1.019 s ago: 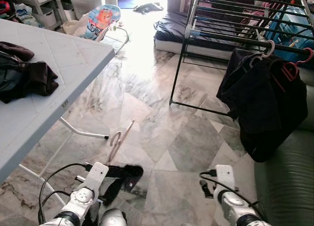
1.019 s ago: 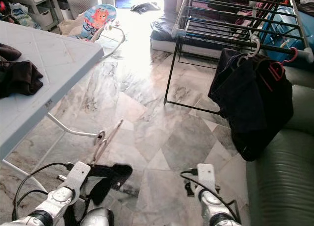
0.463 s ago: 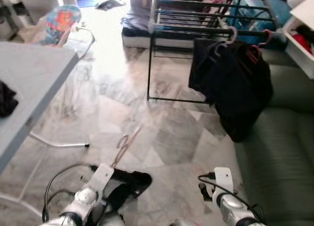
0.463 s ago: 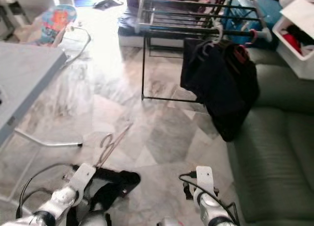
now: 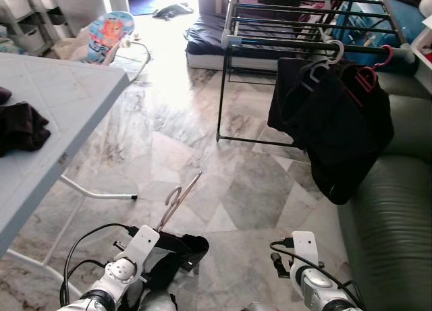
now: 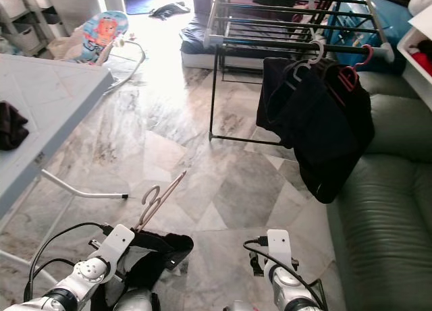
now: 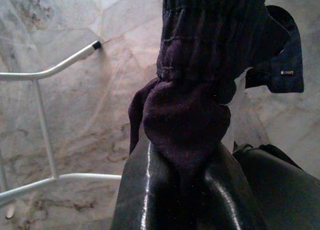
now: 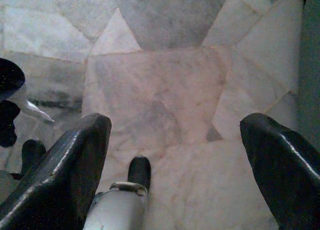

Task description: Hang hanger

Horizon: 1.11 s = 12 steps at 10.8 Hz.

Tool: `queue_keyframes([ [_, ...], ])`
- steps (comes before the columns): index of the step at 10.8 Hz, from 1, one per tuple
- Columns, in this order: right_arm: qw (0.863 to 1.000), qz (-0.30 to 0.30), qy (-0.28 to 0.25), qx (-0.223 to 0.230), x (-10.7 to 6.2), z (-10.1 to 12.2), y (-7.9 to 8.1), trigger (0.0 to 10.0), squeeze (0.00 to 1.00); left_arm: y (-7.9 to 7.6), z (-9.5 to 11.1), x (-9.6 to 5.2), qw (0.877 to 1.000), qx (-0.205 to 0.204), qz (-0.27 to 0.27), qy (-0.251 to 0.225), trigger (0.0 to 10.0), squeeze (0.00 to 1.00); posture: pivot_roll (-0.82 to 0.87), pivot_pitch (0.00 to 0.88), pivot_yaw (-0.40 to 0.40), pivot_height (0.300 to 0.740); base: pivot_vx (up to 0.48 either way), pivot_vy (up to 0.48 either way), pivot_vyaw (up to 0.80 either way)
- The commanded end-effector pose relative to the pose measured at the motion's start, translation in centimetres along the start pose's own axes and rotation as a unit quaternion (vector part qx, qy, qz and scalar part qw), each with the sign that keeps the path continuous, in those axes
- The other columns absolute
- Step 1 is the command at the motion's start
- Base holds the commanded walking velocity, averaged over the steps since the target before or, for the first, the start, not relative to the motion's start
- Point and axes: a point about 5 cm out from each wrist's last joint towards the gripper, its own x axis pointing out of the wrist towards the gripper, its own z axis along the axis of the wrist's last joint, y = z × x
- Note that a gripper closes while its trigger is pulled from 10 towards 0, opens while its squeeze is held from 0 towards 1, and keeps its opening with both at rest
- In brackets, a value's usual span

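A pale pink hanger (image 5: 177, 202) sticks up out of a dark garment (image 5: 181, 249) that hangs low over the marble floor. My left gripper (image 7: 187, 155) is shut on a bunched fold of that dark purple cloth (image 7: 200, 80), and its fingers (image 7: 145, 190) press the fold from both sides. My right gripper (image 8: 175, 122) is open, low over the bare floor, its two fingers (image 8: 65, 165) wide apart and empty. Ahead to the right stands a black drying rack (image 5: 297, 27) with black clothes (image 5: 334, 122) hung on a white hanger (image 5: 333, 52) and a red one (image 5: 386, 54).
A grey folding table (image 5: 47, 122) with dark clothes (image 5: 20, 125) fills the left; its white leg (image 5: 94, 193) lies on the floor. A green sofa (image 5: 398, 216) lines the right. A baby bouncer (image 5: 111, 31) and a mattress (image 5: 206, 38) are at the back.
The whole picture has swung a little as the camera turned, and the table is still in view. Both grippers keep their poses, the left one holding the garment with the hanger.
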Motion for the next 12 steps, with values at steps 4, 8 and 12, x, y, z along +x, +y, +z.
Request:
queue_keyframes([
  [4, 0.999, -0.020, -0.002, 0.037, -0.1, -0.4, -0.3, 10.0, 0.00, 0.3, 1.0, 0.2, 1.000, 0.018, -0.004, -0.018, 10.0, 0.00, -0.08, 0.000, 0.043, 0.740, 0.000, 0.000, 0.00],
  [8, 0.999, -0.034, 0.005, 0.032, -0.4, -1.1, -1.5, 10.0, 0.00, -0.5, 1.5, 0.3, 0.999, 0.014, -0.018, -0.022, 10.0, 0.00, -0.11, 0.000, 0.034, 0.740, 0.000, 0.000, -0.52],
  [12, 1.000, -0.025, 0.002, 0.017, -0.4, -0.8, -1.6, 10.0, 0.00, -0.9, 1.1, 0.3, 1.000, -0.002, -0.019, -0.018, 10.0, 0.00, -0.10, 0.000, 0.009, 0.740, 0.000, 0.000, 0.00],
])
